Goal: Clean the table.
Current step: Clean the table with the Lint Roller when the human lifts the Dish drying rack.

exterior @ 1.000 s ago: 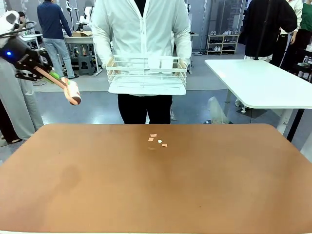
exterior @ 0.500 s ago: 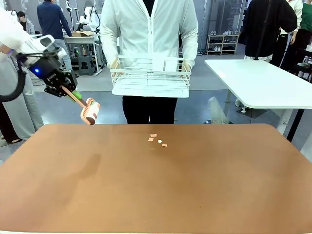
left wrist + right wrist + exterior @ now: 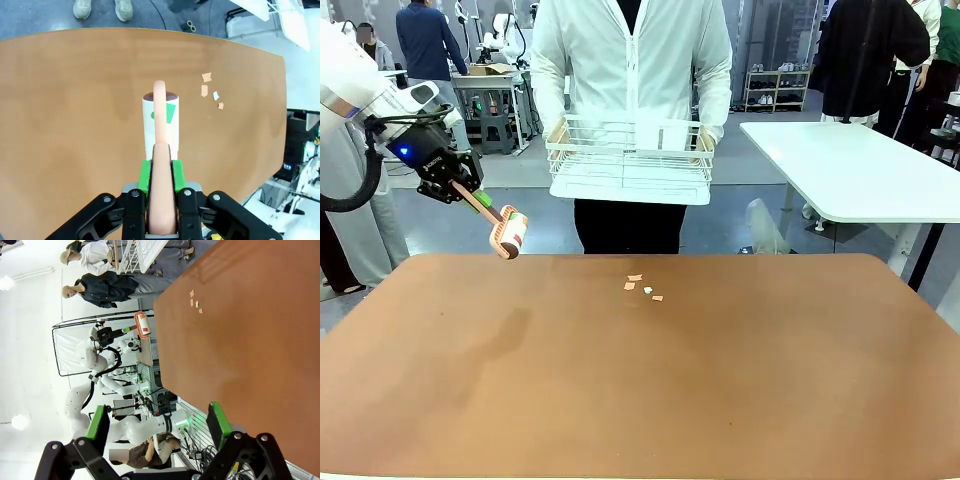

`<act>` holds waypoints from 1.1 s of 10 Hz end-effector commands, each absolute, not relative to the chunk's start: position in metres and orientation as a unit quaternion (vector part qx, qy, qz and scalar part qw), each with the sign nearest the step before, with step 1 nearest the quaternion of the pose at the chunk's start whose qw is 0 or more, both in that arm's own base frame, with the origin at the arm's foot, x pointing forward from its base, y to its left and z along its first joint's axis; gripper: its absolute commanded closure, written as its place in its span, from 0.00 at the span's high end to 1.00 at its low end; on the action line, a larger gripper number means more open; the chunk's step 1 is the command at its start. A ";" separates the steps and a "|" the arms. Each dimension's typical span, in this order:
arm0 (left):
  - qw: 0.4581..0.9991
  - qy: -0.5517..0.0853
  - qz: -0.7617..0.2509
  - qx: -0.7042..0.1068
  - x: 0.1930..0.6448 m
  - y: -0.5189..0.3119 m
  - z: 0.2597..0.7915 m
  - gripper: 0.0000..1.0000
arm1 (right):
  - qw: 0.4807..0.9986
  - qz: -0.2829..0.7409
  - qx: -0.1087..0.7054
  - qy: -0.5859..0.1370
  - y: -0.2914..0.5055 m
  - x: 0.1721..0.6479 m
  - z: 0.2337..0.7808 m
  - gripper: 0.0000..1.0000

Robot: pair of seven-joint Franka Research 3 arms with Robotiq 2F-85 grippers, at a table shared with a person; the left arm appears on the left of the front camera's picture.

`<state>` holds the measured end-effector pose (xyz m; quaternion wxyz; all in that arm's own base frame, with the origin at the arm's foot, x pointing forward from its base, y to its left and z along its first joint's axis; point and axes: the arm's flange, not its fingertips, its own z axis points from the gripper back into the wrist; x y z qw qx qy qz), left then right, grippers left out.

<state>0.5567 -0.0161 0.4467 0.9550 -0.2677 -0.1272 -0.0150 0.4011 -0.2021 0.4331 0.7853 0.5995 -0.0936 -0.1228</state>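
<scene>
L end effector [image 3: 455, 187] clamped on roller [image 3: 508, 232] handle, head angled down over far-left corner of counter [image 3: 640, 400], prob. so it can drop flat & roll. Not touching yet. Scraps [image 3: 642, 290] sit mid-counter nr far edge, well apart from roller. R end effector [image 3: 157, 421] wide open, empty. Person holds rack [image 3: 630, 160] off the counter, likely to free the surface.
</scene>
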 end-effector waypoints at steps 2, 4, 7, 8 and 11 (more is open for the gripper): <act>0.955 -0.129 -0.017 -0.266 0.550 -0.013 0.449 0.21 | 0.785 -0.122 0.599 -0.096 -0.203 0.400 0.436 1.00; 0.955 -0.128 -0.015 -0.268 0.556 -0.016 0.447 0.21 | 0.785 -0.122 0.599 -0.096 -0.203 0.400 0.436 1.00; 0.954 -0.117 -0.046 -0.272 0.557 -0.050 0.428 0.21 | 0.785 -0.122 0.599 -0.096 -0.203 0.400 0.436 1.00; 0.953 -0.118 -0.053 -0.275 0.558 -0.060 0.424 0.21 | 0.785 -0.122 0.599 -0.096 -0.203 0.400 0.436 1.00; 0.957 -0.109 -0.028 -0.267 0.578 -0.081 0.401 0.21 | 0.785 -0.122 0.599 -0.096 -0.203 0.400 0.436 1.00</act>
